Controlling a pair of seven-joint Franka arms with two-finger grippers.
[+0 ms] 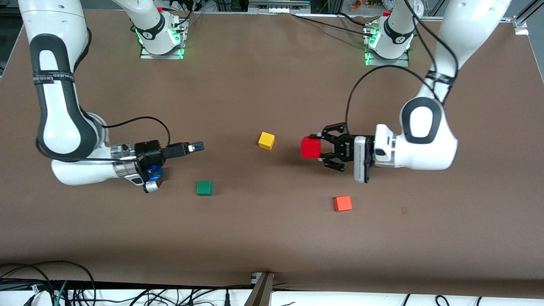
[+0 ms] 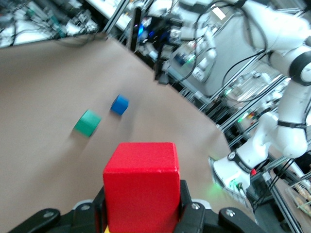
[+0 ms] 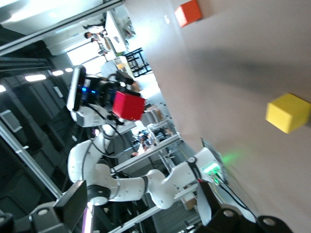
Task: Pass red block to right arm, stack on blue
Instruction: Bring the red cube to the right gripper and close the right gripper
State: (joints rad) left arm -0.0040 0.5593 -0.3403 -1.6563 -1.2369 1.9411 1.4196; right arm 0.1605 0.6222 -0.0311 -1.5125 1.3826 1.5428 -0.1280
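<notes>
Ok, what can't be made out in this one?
Blue block: mostly covered by the right arm's wrist in the front view; blurred in the left wrist view.
Red block, in the left gripper: lower part cut off by the left wrist view's edge.
Right gripper, over the table by the green block: jaws edge-on in front view.

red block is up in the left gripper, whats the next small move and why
Probably bring the left gripper a little closer to the right gripper. It is shut on the red block, held above the table with the block's free side facing the right gripper, but a wide gap remains, with the yellow cube lying on the table under it.
</notes>
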